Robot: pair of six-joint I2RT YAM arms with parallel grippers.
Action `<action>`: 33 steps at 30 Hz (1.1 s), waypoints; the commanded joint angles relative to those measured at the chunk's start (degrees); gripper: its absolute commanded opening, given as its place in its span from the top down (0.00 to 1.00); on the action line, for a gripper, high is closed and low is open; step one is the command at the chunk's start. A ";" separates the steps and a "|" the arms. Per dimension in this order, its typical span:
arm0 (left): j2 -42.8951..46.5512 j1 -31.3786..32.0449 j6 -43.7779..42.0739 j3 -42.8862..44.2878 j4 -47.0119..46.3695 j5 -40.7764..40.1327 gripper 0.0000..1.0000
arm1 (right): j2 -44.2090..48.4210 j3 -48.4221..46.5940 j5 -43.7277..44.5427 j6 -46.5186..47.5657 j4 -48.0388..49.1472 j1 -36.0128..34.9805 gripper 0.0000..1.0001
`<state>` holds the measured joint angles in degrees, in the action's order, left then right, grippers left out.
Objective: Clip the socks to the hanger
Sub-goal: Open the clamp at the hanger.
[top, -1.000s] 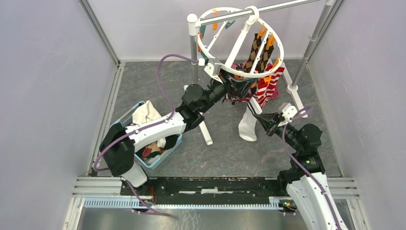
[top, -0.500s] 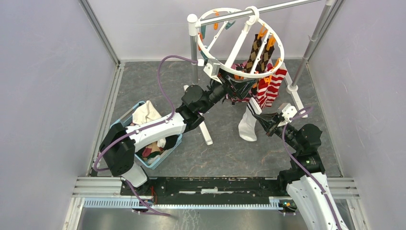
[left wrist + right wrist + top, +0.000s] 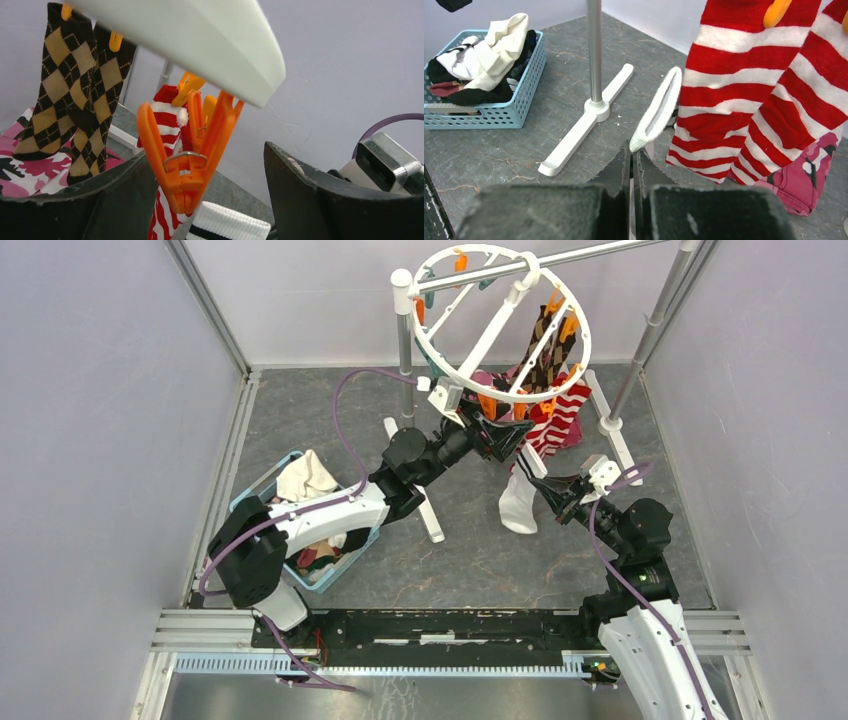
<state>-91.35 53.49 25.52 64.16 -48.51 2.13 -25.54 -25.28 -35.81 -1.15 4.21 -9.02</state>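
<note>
Some of the job is done. Two brown-and-black socks (image 3: 55,100) hang from clips on the far side of the hanger (image 3: 492,332). Red-and-white socks (image 3: 744,115) hang from clips next to them. The hanger itself hangs by its hook from the silver rail (image 3: 600,252).

One white sock (image 3: 518,508) is not clipped yet. The right claw (image 3: 548,490) is closed tight on its top edge, and the rest of the sock hangs down under the hanger. The blue basket (image 3: 262,502) on the counter holds more clothes. I cannot tell if any of them are socks.

The left arm stretches far out and up to the near side of the hanger. The left claw (image 3: 503,436) is open wide, with an orange clip (image 3: 185,150) between its two fingers. The right arm is bent and reaches in low from the right.

I think the next job is to squeeze the clip open and bring the white sock up to it.
</note>
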 commanded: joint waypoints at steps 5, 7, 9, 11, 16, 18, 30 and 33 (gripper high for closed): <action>3.89 0.54 -4.52 -2.92 -3.14 -1.09 0.20 | 0.71 -1.27 0.80 2.13 1.32 -0.58 1.00; 4.42 0.67 -6.82 -2.91 -2.93 -1.90 0.20 | 0.71 -1.27 0.79 2.17 1.33 -0.61 1.00; 4.72 0.65 -8.60 -2.75 -2.87 -1.95 0.20 | 0.68 -1.35 0.85 2.19 1.29 -0.72 1.00; 4.86 0.70 -9.76 -2.35 -2.92 -1.96 0.19 | 0.67 -1.35 1.08 2.27 1.16 -0.74 1.00; 4.53 0.71 -10.64 -0.59 -1.73 -4.32 0.20 | 0.70 -1.52 1.10 2.29 1.07 -0.78 1.00; 4.18 0.64 -10.71 0.37 -0.85 -5.00 0.21 | 0.75 -1.55 1.07 2.43 0.92 -0.82 1.00; 1.78 0.60 -12.95 4.82 0.60 -5.83 0.27 | 0.84 -1.76 1.59 2.86 0.54 -1.17 1.00; 1.36 0.65 -13.17 5.80 1.77 -6.13 0.30 | 0.84 -1.80 1.79 2.99 0.38 -1.23 1.00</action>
<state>-88.97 53.87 15.51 66.87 -47.03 -2.81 -25.19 -25.28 -34.81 0.97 3.73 -9.76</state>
